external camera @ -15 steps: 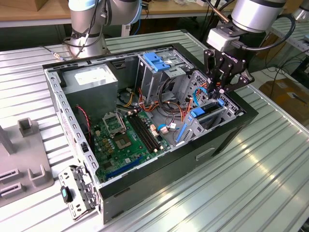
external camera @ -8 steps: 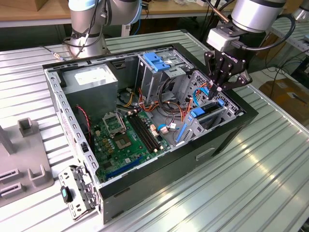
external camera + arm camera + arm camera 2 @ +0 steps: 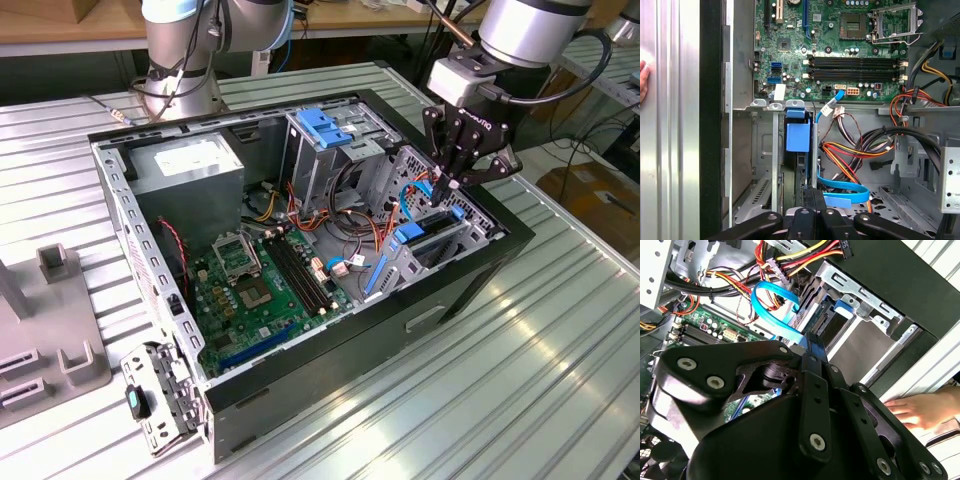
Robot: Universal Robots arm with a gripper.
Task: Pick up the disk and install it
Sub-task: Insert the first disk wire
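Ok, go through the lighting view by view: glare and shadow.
Exterior view: bright streaks of glare on the ribbed table, shadow inside the case beside the power supply. Second wrist view: the table washes out to white beyond the case wall. First wrist view: the table strip glares, the motherboard is evenly lit.

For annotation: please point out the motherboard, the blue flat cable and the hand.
motherboard (image 3: 795, 65), first wrist view, bare green board.
blue flat cable (image 3: 845, 185), first wrist view, upper strand of its loop.
hand (image 3: 920, 410), second wrist view, its middle.
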